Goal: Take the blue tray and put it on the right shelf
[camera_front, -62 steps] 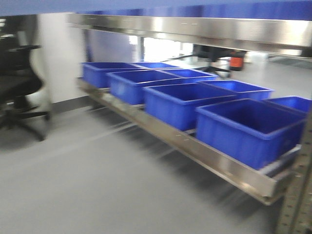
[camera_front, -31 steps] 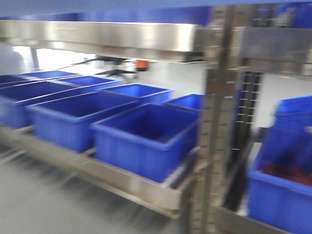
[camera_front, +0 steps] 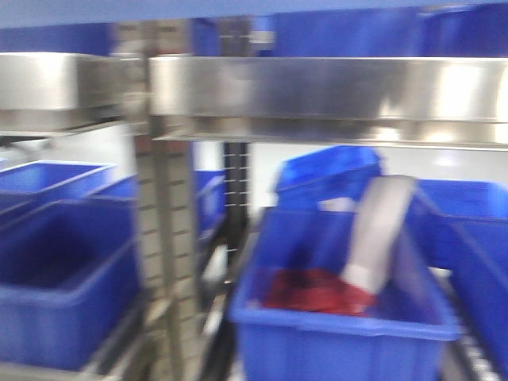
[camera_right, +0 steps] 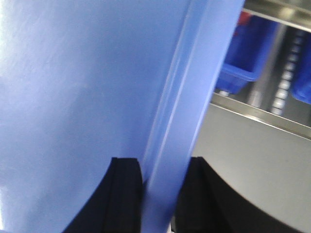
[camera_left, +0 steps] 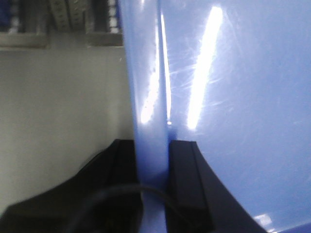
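The blue tray [camera_left: 243, 97] is light blue and glossy, and fills most of both wrist views. In the left wrist view my left gripper [camera_left: 153, 145] is shut on its rim, a black finger [camera_left: 183, 165] pressed on each side. My right gripper [camera_right: 160, 162] is likewise shut on the opposite rim of the tray [camera_right: 73, 87]. A pale blue band along the top of the front view looks like the tray's edge [camera_front: 238, 9]. The right shelf [camera_front: 333, 87] is the shiny steel level straight ahead, just below that band.
Perforated grey uprights [camera_front: 163, 238] stand left of centre. Deep dark-blue bins sit on the lower level; the nearest bin [camera_front: 341, 333] holds red items and a grey-white piece [camera_front: 381, 230]. Grey floor [camera_left: 58, 107] lies below, and a steel shelf lip [camera_right: 257, 114] shows in the right wrist view.
The front view has swept right along the rack: the upright has slid from right of centre to left, and the bin with red contents is now central. The picture is blurred by motion.
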Tool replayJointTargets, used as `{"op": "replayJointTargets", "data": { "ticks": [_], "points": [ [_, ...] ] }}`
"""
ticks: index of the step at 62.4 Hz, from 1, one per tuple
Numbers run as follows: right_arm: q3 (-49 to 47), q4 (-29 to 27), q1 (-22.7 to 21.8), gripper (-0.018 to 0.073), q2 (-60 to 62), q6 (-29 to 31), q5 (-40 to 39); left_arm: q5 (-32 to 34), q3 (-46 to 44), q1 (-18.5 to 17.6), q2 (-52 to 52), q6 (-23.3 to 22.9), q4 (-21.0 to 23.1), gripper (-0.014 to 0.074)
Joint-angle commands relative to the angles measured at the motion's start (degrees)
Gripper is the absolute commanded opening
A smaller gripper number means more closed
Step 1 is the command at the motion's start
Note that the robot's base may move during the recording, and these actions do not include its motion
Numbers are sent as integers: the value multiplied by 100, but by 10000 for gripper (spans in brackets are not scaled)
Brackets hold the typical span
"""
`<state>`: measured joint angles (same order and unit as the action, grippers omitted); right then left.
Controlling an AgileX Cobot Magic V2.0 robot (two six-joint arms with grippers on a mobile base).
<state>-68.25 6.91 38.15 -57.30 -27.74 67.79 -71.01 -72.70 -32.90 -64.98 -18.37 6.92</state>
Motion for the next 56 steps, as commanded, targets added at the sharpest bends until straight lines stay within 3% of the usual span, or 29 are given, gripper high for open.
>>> {"op": "replayJointTargets", "data": {
  "ticks": [1, 56],
  "points": [
    [-177, 86, 7, 56, 70, 172, -438, -104, -182, -43, 100, 195, 111, -48],
    [-177, 86, 7, 56, 70, 172, -438, -104, -182, -43, 100, 195, 111, -48]
  ]
}}
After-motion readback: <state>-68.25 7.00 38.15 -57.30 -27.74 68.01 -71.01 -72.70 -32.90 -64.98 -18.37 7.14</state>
